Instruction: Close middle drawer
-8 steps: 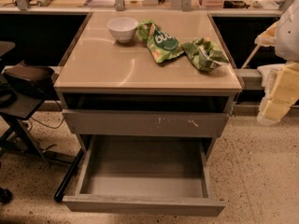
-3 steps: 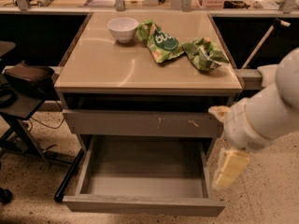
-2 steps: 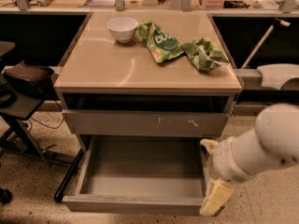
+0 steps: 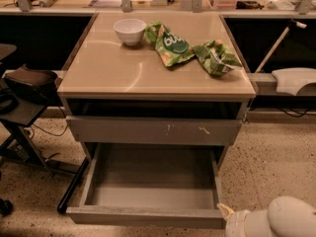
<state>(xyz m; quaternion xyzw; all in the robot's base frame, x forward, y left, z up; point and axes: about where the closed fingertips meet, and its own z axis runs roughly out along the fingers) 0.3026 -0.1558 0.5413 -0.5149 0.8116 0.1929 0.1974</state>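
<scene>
Speckled beige floor (image 4: 276, 152), a dark chair (image 4: 22, 110) at left, a long counter (image 4: 59, 8) behind, under warm light.

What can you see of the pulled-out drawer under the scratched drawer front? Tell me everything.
The middle drawer is pulled far out. It is wide and shallow, with a grey wood-grain look, a plain handle-less front and a grey box interior with nothing visible inside. It sits level, below the scratched drawer front. The gripper is at its front right corner; whether they touch cannot be told.
</scene>
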